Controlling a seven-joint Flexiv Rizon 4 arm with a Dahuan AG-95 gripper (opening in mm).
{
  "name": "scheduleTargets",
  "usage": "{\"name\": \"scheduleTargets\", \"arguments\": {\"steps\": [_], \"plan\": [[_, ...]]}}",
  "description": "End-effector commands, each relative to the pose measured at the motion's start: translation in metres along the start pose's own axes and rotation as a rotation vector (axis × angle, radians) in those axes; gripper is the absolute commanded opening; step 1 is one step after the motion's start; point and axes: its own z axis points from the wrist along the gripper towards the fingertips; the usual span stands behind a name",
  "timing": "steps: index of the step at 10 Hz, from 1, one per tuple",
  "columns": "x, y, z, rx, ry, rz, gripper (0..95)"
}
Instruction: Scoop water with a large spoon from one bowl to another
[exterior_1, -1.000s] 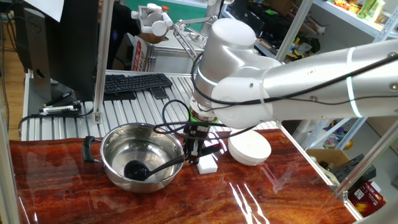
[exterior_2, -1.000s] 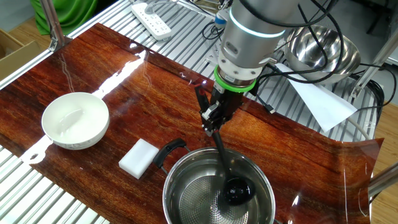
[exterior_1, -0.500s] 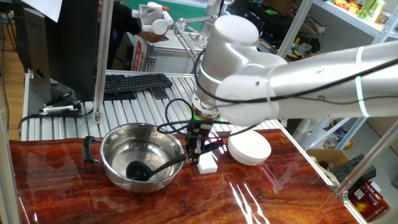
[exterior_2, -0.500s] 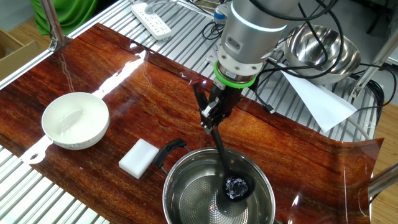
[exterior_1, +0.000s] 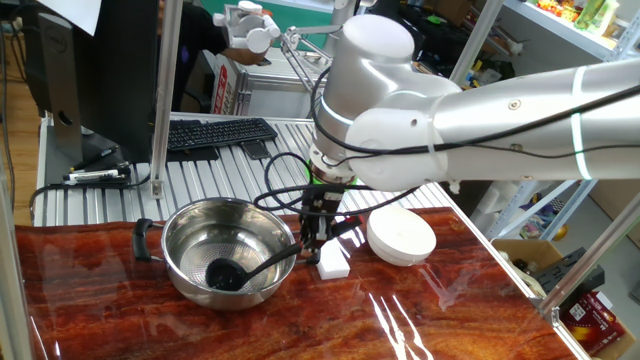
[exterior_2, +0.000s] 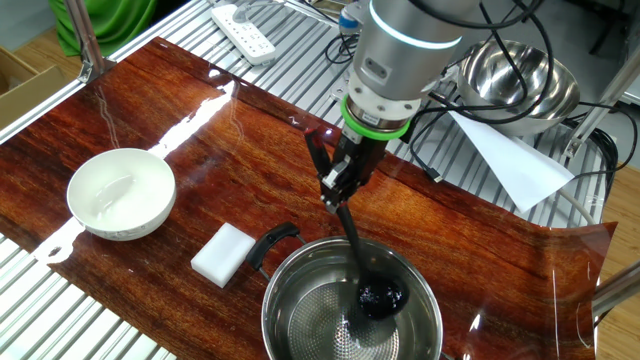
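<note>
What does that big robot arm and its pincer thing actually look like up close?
The arm is thick, rounded and glossy silver-white, with a thin glowing band around one segment. A bright green ring circles its wrist. Below sits a small black two-finger gripper, and black cables loop alongside the wrist.

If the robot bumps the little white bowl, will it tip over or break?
Probably it would slide, not tip: the white bowl looks low and wide and sits on the glossy wooden tabletop. It looks like ceramic, so a fall off the nearby edge might chip it. It seems light enough to shove easily.
</note>
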Motion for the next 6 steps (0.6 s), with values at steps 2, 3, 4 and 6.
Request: {"name": "scheduleTargets", "arguments": {"steps": [2, 3, 4, 6], "plan": [[-0.003, 0.004, -0.006, -0.008, -0.004, -0.022, 0.0], [-0.005, 0.006, -0.008, -0.011, -0.003, -0.033, 0.0], [-0.006, 0.009, -0.010, -0.012, -0.003, -0.052, 0.0], [-0.009, 0.014, -0.015, -0.010, 0.005, -0.084, 0.0]]}}
